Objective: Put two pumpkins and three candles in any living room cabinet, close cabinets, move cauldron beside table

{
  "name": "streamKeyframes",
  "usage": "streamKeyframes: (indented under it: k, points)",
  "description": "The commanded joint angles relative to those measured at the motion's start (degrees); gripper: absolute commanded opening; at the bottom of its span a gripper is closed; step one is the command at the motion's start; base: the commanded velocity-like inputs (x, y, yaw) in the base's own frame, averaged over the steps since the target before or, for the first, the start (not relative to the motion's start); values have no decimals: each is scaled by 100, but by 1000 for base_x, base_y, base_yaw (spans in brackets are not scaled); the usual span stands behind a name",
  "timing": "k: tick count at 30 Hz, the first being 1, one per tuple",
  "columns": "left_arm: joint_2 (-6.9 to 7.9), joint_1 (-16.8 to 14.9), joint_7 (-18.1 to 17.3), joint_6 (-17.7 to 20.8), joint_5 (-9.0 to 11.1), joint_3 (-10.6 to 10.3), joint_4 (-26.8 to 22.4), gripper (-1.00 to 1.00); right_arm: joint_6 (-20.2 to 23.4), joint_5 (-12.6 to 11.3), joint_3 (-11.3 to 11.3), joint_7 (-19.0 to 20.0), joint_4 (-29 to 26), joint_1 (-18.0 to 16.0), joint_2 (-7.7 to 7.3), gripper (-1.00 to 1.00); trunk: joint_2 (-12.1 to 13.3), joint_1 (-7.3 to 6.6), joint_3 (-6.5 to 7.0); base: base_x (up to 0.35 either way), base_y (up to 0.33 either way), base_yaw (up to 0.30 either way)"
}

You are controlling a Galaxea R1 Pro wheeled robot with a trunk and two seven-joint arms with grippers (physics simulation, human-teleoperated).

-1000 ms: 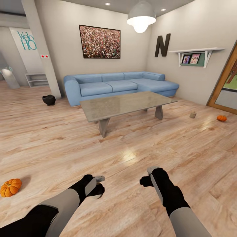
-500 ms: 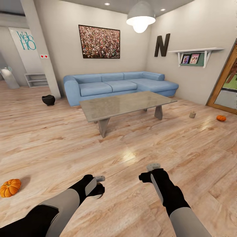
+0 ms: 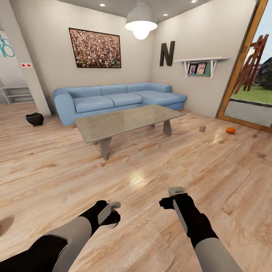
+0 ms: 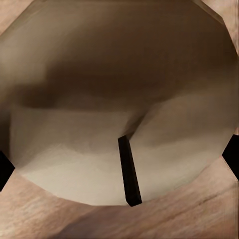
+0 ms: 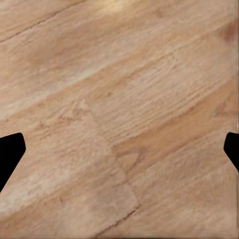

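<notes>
The glass-topped counter stands mid-room on the plank floor, and everything else I place from it. Behind it runs the blue sofa. The black cauldron sits on the floor well off the counter's left end, near a white pillar. Past the counter's right end, a stubby candle stands upright, and a pumpkin lies just beyond it by the wooden door frame. My left pincer and right pincer hang over bare floor on the near side of the counter. My right pincer's tips sit wide apart, holding nothing; my left is spread too.
</notes>
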Motion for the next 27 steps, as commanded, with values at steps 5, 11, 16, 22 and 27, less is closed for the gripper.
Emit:
streamKeyframes:
  k: [5, 11, 16, 22, 27]
  points:
    - [2, -1, 41, 28, 61, -42, -14, -100, 28, 45, 0, 3, -4, -4, 1, 100, -2, -1, 26, 0, 0, -247]
    - [2, -1, 41, 28, 61, -37, -14, -100, 31, 49, 9, -17, 0, -4, 1, 100, -2, -1, 65, 0, 0, -240]
    - [2, 0, 41, 28, 61, -41, -14, -100, 34, 53, 14, -20, 5, -4, 1, 100, -2, -1, 98, 0, 0, -238]
    - [2, -1, 41, 28, 61, -42, -14, -100, 37, 54, 8, -27, 5, -4, 1, 100, -2, -1, 137, 0, 0, -236]
    - [2, -1, 41, 28, 61, -42, -14, -100, 37, 54, -8, -29, 117, -4, 1, 100, -2, -1, 169, 0, 0, -236]
